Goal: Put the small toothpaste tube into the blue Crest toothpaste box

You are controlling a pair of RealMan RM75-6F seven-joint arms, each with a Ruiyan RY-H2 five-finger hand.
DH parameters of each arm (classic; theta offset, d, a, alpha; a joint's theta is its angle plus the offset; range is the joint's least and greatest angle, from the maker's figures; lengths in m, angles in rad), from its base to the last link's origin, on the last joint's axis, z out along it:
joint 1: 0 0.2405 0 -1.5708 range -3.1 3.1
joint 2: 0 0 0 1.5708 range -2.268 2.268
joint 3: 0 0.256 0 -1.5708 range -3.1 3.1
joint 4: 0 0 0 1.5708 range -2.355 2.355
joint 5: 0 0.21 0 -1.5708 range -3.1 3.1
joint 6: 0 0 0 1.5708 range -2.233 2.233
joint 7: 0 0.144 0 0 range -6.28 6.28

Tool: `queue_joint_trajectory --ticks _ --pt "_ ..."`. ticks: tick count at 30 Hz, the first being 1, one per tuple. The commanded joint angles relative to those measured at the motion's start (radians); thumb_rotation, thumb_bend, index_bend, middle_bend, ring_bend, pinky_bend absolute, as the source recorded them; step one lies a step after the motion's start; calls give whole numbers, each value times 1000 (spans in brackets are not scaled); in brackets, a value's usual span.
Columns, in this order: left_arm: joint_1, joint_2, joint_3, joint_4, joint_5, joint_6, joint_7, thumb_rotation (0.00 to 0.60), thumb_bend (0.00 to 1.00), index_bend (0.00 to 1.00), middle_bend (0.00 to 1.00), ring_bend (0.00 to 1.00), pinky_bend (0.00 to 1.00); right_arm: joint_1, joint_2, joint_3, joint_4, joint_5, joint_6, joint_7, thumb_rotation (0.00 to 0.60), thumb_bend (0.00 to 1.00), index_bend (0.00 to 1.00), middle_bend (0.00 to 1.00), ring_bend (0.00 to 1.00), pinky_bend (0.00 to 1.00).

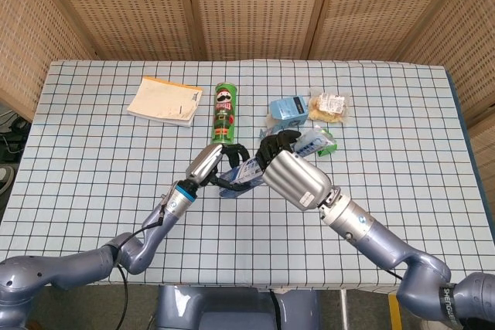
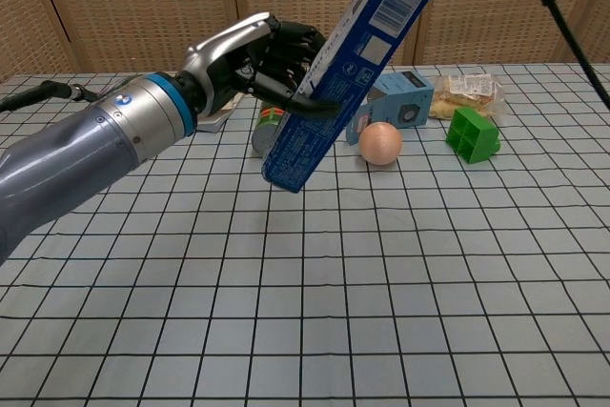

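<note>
- Head view: my left hand grips the blue Crest toothpaste box, fingers wrapped around its middle, holding it above the table.
- Head view: from here the box's long axis runs from my left hand toward my right hand, its far end meeting the dark fingers of the right hand.
- Head view: my right hand shows mostly its silver back; I cannot tell from this angle how far its fingers are closed or whether they hold the small toothpaste tube, which I cannot make out here.
- Head view: beyond the hands lie a green Pringles can, a small blue carton, a snack packet and a green block; a notepad sits well off to the left hand's outer side.
- Chest view: the left hand clamps the box in dark fingers curled round its lower half.
- Chest view: the box stands steeply tilted, long axis running from lower left up to upper right, barcode end uppermost and running out of the top edge.
- Chest view: the right hand is only a dark sliver at the top edge, just above the box's upper end; its grip is hidden.
- Chest view: an egg rests on the table just right of the box's lower end, with the green block further right.
</note>
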Motion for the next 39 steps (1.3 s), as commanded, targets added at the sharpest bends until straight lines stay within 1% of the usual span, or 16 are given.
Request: queue_joint_trajectory --ticks 1,4,6,10,13,18,21,26,31,34,36,37,39 --pt "-5 -20 -14 -10 -20 -9 -29 600 102 735 584 574 550 -3 -5 -1 19 -75 40 -22 600 68 7 73 205 244" --pt "-9 -40 -24 -13 -41 -27 -69 600 117 760 591 575 550 -5 -12 0 36 -154 77 -29 600 60 0 13 121 165" --pt "-13 -62 -31 -4 -49 -32 -97 600 124 766 592 576 553 -10 -15 4 49 -214 110 -29 600 60 0 2 92 129" --pt "-15 -93 -36 22 -44 -18 -133 600 132 770 594 577 552 -23 -14 24 69 -272 164 -10 600 59 0 2 83 102" --pt "-12 -114 -42 40 -38 5 -163 600 139 775 596 577 553 -34 -6 44 91 -280 196 9 600 60 0 13 82 101" --pt "-1 -126 -39 62 -13 41 -233 600 133 777 596 578 553 -66 9 87 146 -239 249 67 600 60 0 25 84 100" --pt "8 -119 -35 64 2 63 -257 600 129 777 596 578 555 -87 22 111 190 -198 274 100 600 60 0 29 90 100" --pt "29 -72 -6 59 41 92 -265 600 112 770 596 578 553 -141 27 138 245 -21 279 198 600 59 0 24 92 90" --pt "55 8 44 56 88 107 -232 600 100 768 596 577 554 -192 7 125 284 141 240 326 600 51 13 42 92 70" --pt "75 65 81 58 113 110 -199 600 98 767 596 578 556 -221 -19 117 281 246 199 447 600 8 40 63 93 47" --pt "89 98 100 57 122 112 -186 600 99 767 596 578 556 -234 -32 111 279 301 166 524 600 0 57 70 92 22" --pt "102 121 114 60 125 116 -173 600 102 767 596 578 556 -244 -43 104 278 339 132 590 600 0 64 71 88 9" --pt "117 147 134 61 130 116 -165 600 107 767 596 578 556 -252 -52 90 289 366 85 672 600 0 74 69 75 0"
